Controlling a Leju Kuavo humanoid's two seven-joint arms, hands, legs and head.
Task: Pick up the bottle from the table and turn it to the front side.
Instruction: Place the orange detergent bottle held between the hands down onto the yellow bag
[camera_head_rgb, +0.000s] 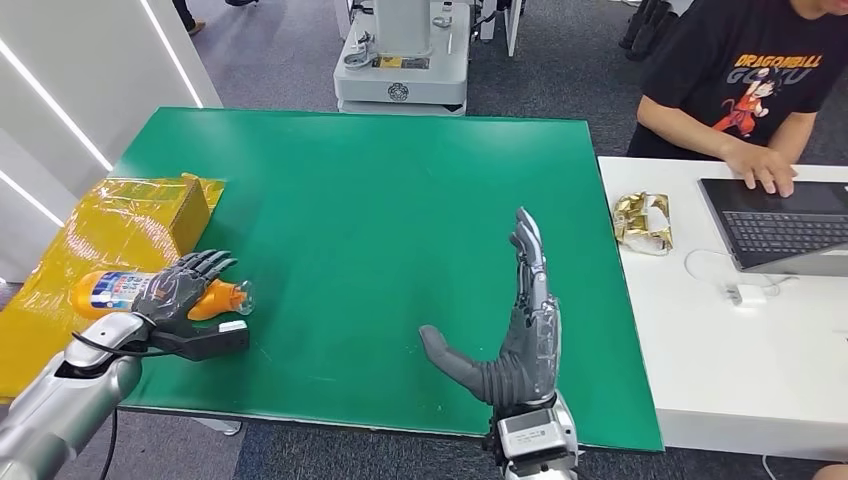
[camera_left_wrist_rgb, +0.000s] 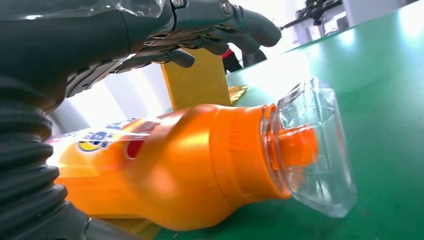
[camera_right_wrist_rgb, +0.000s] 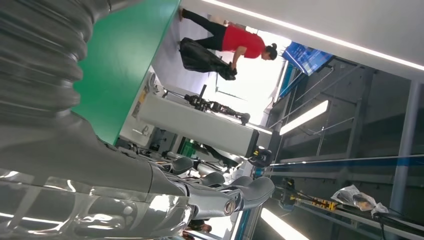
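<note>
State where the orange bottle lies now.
In the head view the orange bottle lies on its side at the green table's left edge, under the left hand, beside the yellow box.

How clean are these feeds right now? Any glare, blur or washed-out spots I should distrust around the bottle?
Head view: evenly lit and sharp; the bottle lies partly under the left hand. Left wrist view: the background is blown out white, glare streaks the green table, and the bottle's label is blurred. Right wrist view: bright window light behind the right hand, with highlights on its shiny cover.
</note>
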